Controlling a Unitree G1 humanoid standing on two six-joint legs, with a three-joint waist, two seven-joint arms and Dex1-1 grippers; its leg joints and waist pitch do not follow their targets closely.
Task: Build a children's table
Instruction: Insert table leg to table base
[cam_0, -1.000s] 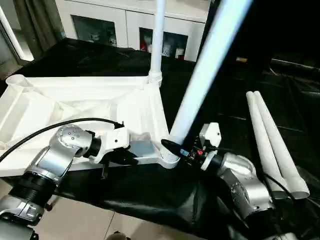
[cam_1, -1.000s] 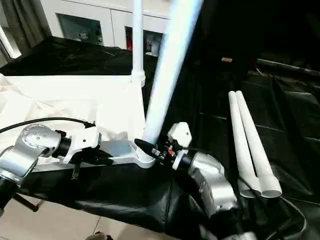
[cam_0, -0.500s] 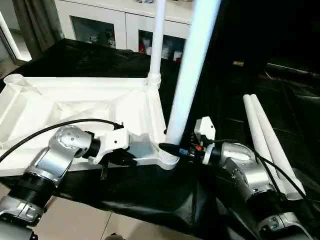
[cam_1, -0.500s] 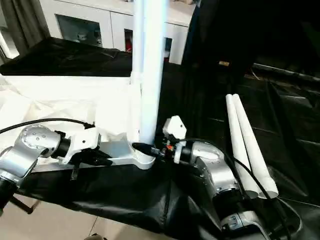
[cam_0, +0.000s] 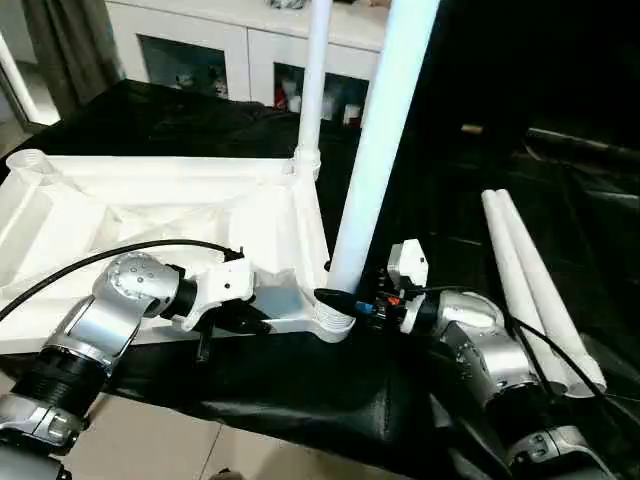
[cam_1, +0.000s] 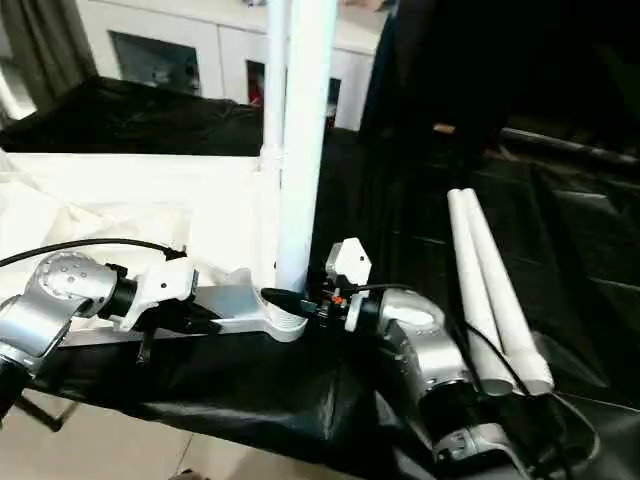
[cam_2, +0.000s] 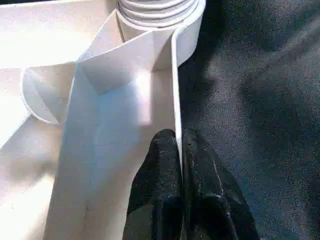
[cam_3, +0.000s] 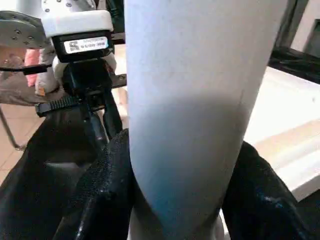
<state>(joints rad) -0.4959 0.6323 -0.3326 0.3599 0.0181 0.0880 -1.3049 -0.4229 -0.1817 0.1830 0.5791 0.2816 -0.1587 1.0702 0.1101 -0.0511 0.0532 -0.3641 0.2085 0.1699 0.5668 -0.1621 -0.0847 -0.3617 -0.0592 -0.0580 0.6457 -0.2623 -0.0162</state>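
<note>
Long white tapered plastic tube leg, light, stiff and slick by our judgement, stands in the near corner socket between our right gripper's clamping fingers, best held low, while our left gripper pinches the white ribbed tabletop's thin rim.

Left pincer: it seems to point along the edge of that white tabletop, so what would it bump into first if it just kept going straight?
Most likely the ribbed corner socket where the near leg stands. The left pincer is shut on the tabletop's thin edge wall, which runs straight to that socket; how far off it is I can't judge.
</note>
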